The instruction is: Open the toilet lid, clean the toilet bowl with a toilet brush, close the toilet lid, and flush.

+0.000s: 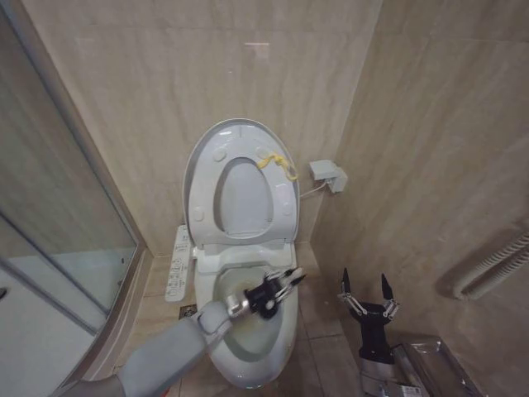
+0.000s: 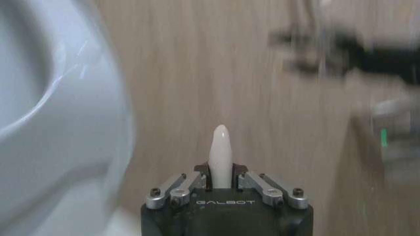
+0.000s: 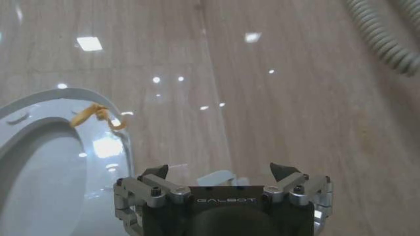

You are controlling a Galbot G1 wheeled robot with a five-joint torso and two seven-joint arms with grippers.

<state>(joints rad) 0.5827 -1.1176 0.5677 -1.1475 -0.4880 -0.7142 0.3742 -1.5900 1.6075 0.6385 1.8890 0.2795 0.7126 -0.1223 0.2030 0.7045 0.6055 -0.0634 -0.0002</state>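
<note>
Left claw [image 1: 291,278] pinches the toilet brush [image 2: 221,156] by its thin, light, slick white handle over the toilet bowl [image 1: 248,351], right claw [image 1: 368,291] spread wide beside.

Toilet bowl [image 1: 248,364] on tiled floor [image 1: 318,347]

The toilet bowl [image 1: 248,364] sits at the 6 o'clock edge of the head view, with the toilet lid [image 1: 240,186] standing raised behind it at 12 o'clock, against the back wall. A button panel [image 1: 179,265] lies along the bowl's 9 o'clock side. The left gripper [image 1: 291,277] hangs over the bowl's 2 o'clock rim, holding the toilet brush [image 2: 221,155] handle. The right gripper [image 1: 364,289] stands apart at 3 o'clock, beside the bowl, near the side wall
</note>
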